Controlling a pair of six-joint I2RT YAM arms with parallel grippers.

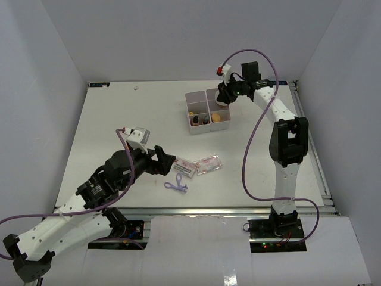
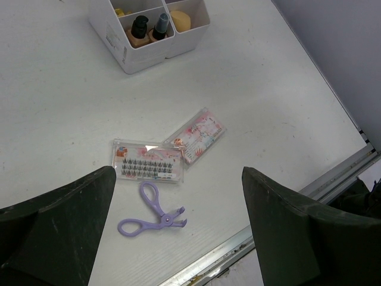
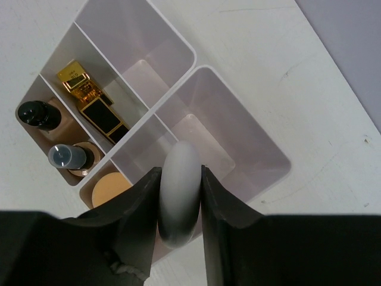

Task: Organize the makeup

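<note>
the white oval piece (image 3: 178,173) is gripped on edge between the two fingers of the right gripper (image 3: 178,205), which is closed on it and held above the white box (image 3: 280,164) at the far part of the table (image 1: 119,119). the piece is poised over the divider beside the compartment in which a tan sponge (image 3: 110,189) is lodged, and which compartment lies beneath it cannot be told. a gold and black tube (image 3: 89,98) is laid slantwise in the next compartment, and two bottles with dark caps (image 3: 36,113) are stood upright in the one beyond. the left gripper (image 2: 178,179) is held with its jaws spread wide and nothing between them, high over the near part of the table. below it two flat clear packets (image 2: 147,162) with pink-red print are laid touching at one corner, rows of dark lashes being shown in one of them, and a thin purple tool (image 2: 152,215) is laid just beside them toward the near edge. the packets and the tool are placed well apart from the box.
</note>
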